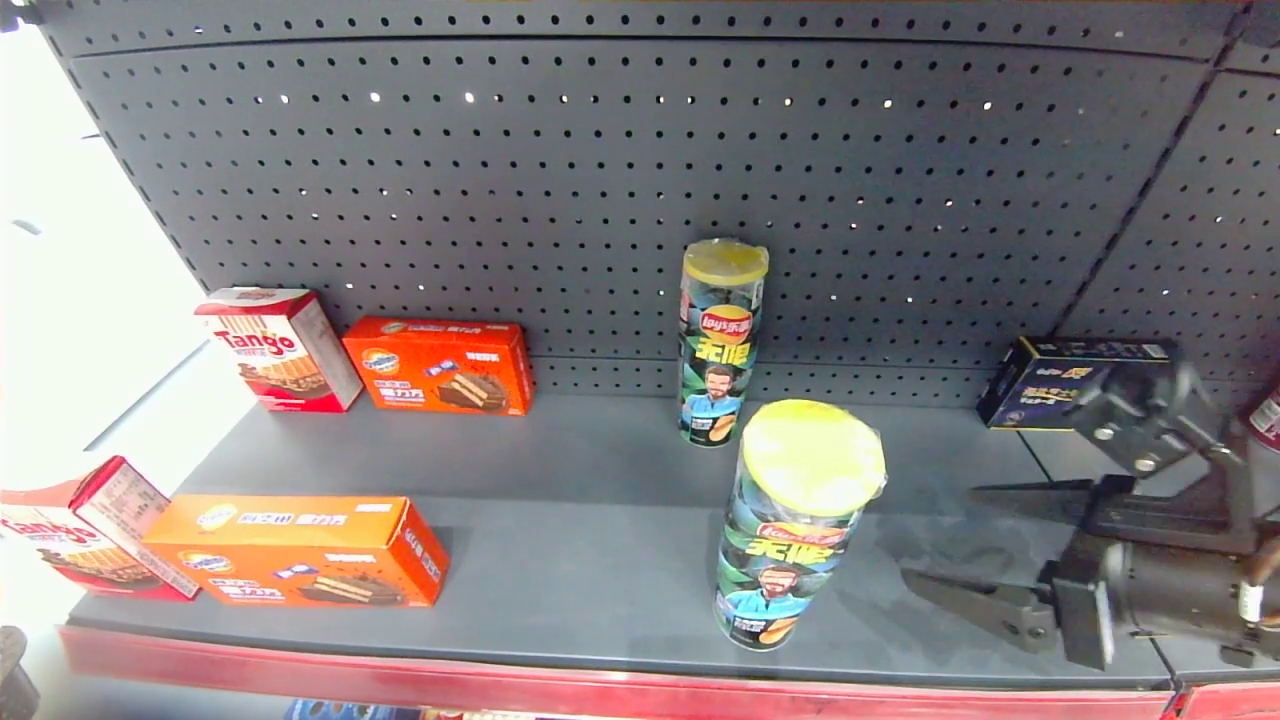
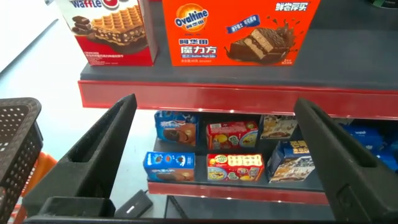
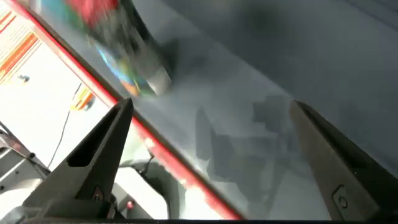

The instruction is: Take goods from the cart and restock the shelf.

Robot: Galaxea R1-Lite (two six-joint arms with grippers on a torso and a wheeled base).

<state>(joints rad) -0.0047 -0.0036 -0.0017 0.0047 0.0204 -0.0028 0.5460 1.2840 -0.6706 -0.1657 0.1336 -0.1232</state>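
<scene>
From the head view, the grey shelf (image 1: 600, 520) runs across the scene with a pegboard back and a red front lip. Two chip cans stand upright on it. The far chip can (image 1: 722, 340) is near the back panel, and the near chip can (image 1: 800, 520) stands close to the front lip, a little to the right of the far one. On the far left are a red wafer box (image 1: 275, 348) and an orange cake box (image 1: 440, 365), side by side. On the near left, a second red wafer box (image 1: 75, 530) touches a second orange cake box (image 1: 300, 550). A dark blue box (image 1: 1070, 380) lies at the far right. The right gripper (image 1: 940, 535) comes in low over the shelf from the right. Its claw is released, holding nothing, with the fingertips just right of the near chip can and apart from it.

In the left wrist view, the left gripper (image 2: 216, 102) is also released and empty, in front of and below the shelf's red lip. Above the lip stand an orange cake box and a waffle box (image 2: 109, 31). A lower shelf (image 2: 236, 190) carries small snack boxes. A black mesh basket (image 2: 15, 143) is at the side.

In the right wrist view, the spread fingers (image 3: 93, 162) hover over the grey shelf surface, with the blurred base of a chip can beyond them, near the red lip.
</scene>
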